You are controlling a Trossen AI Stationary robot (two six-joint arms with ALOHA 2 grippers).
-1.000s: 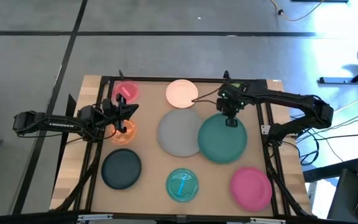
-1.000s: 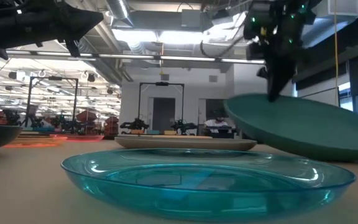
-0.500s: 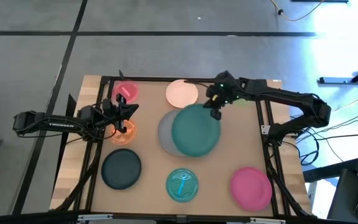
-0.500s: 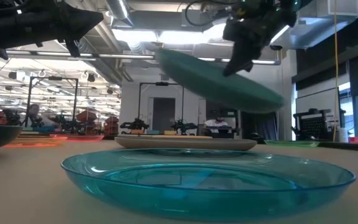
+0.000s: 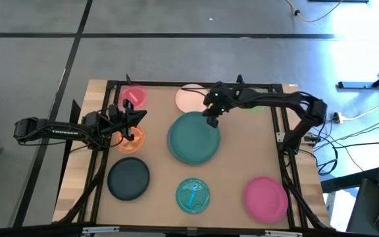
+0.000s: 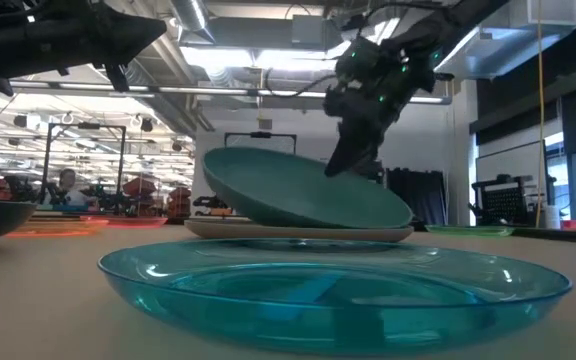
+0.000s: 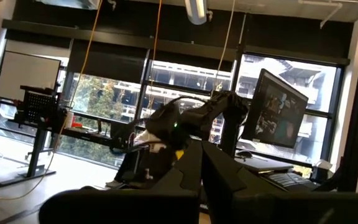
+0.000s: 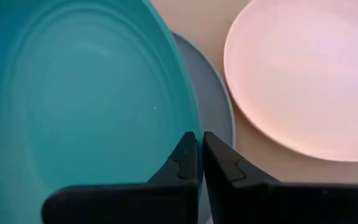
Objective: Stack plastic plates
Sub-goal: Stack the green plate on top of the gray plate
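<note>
Teal plate (image 5: 193,138) over grey plate (image 8: 213,102)

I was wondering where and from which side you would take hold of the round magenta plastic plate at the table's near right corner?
I would pinch the magenta plate at its raised rim, fingers pointing down, one inside and one outside. It lies flat and alone, so the rim is the only graspable part. The right gripper, now shut on the teal plate over the grey plate, is the nearer arm; its side of the rim looks free.
</note>
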